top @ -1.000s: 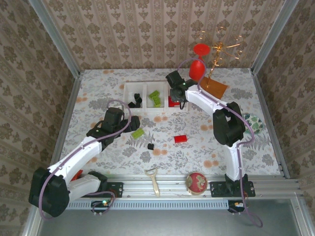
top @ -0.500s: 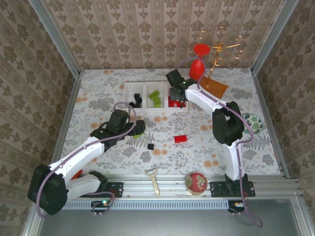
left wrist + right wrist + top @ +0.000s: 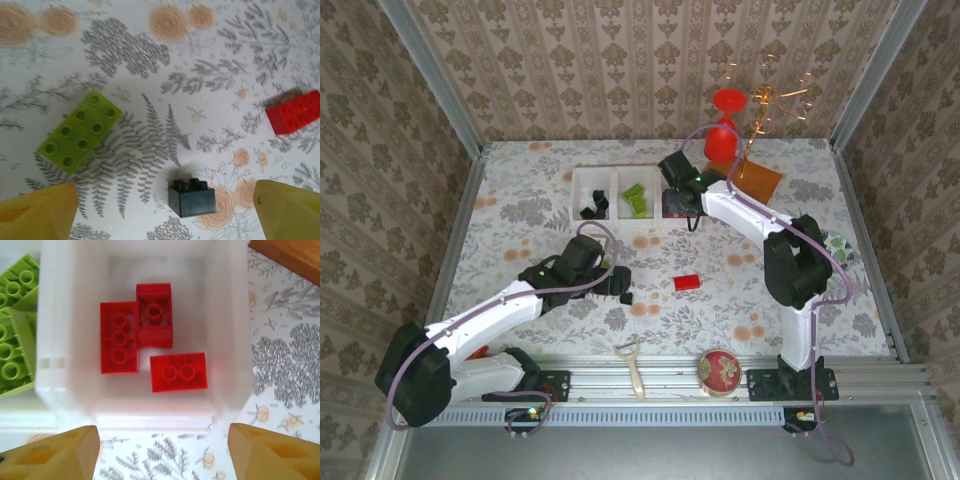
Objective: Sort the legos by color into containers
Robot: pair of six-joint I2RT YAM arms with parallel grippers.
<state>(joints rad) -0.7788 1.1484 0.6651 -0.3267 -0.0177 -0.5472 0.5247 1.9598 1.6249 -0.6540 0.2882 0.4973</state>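
Right fingers (image 3: 272,450) have parted, empty, over three red plastic bricks (image 3: 119,337) in the white translucent bin (image 3: 230,340) at 12 o'clock; left fingers (image 3: 37,212), wide and empty, now flank a small black plastic cube (image 3: 191,196), likely next.

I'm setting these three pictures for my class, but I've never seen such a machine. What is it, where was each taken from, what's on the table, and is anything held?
These are two robot arms bolted to a table's near edge, each ending in two-fingered jaws. The overhead picture looks down on the left arm and right arm; the other two come from cameras on their wrists. On the flowered table lie a lime green rectangular plastic brick, a small black plastic brick and a red plastic brick. Further back stands a row of three white plastic bins. The right wrist picture looks into the end bin, which holds three red plastic bricks. Both pairs of jaws stand open and hold nothing; the left pair hangs over the loose bricks.
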